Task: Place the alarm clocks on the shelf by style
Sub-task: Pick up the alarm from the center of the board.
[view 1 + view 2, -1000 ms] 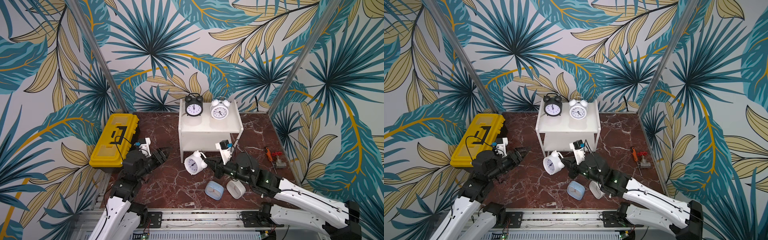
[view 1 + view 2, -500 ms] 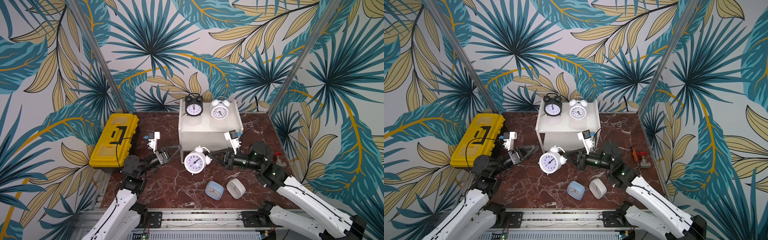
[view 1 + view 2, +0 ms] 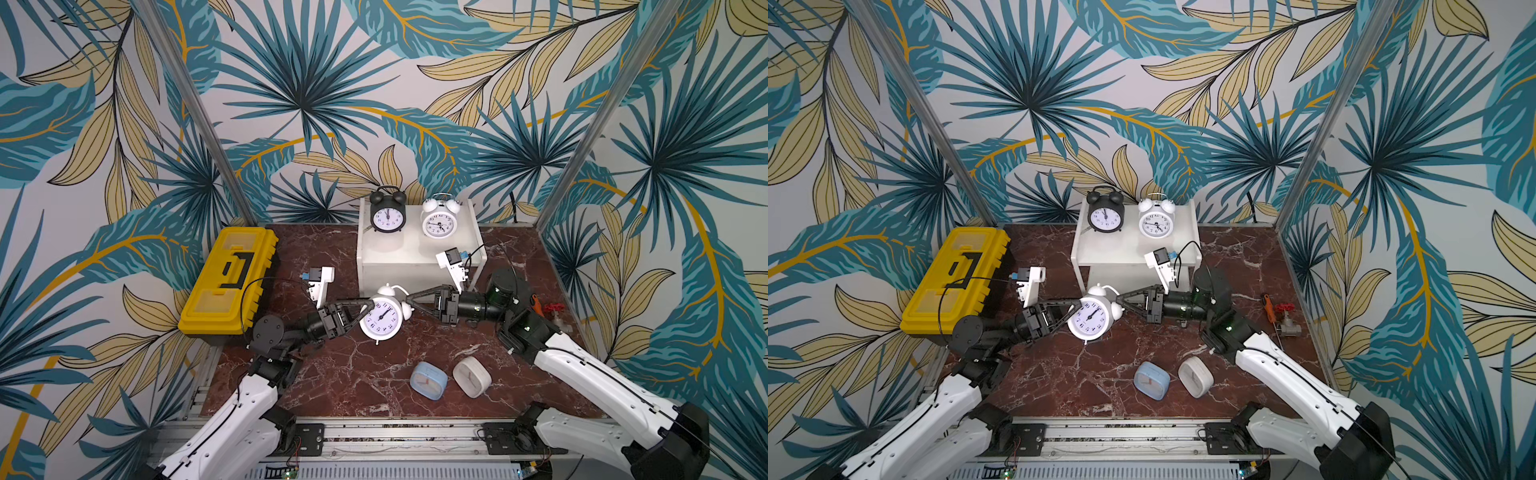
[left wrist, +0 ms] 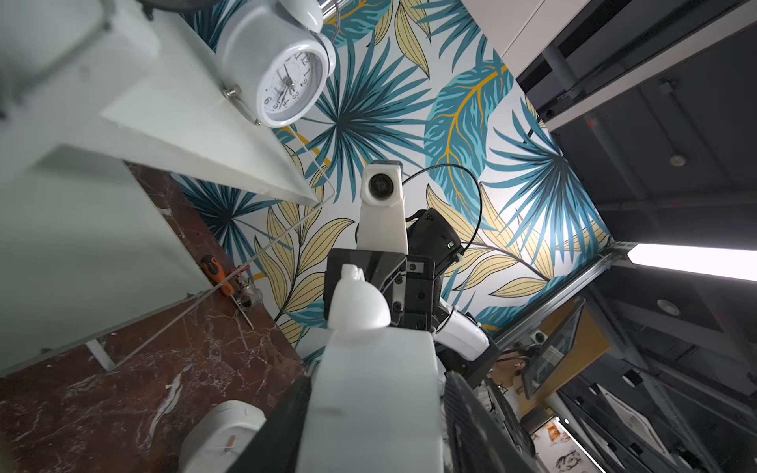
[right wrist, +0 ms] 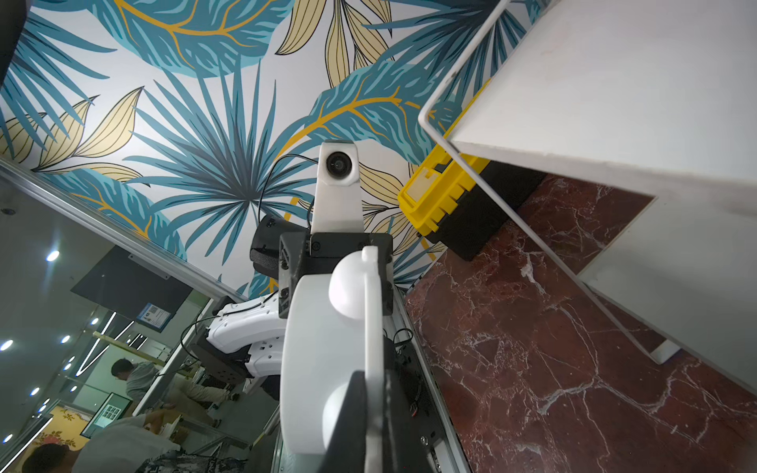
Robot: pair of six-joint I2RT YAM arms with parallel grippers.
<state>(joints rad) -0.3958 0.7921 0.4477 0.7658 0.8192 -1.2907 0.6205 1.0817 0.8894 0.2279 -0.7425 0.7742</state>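
The white twin-bell clock (image 3: 380,321) sat between both arms, left gripper (image 3: 368,312) clamping its body, right gripper (image 3: 411,298) pinching its bell end.

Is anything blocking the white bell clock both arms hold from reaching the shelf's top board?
Nothing visible does. The held clock is just before the shelf, whose top board is bare in front of the black clock and white clock.

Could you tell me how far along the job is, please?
Done: black twin-bell clock and white twin-bell clock stand atop the shelf. In hand: third twin-bell clock, gripped by left end effector and right end effector. Remaining: light blue clock and white square clock, on the table.
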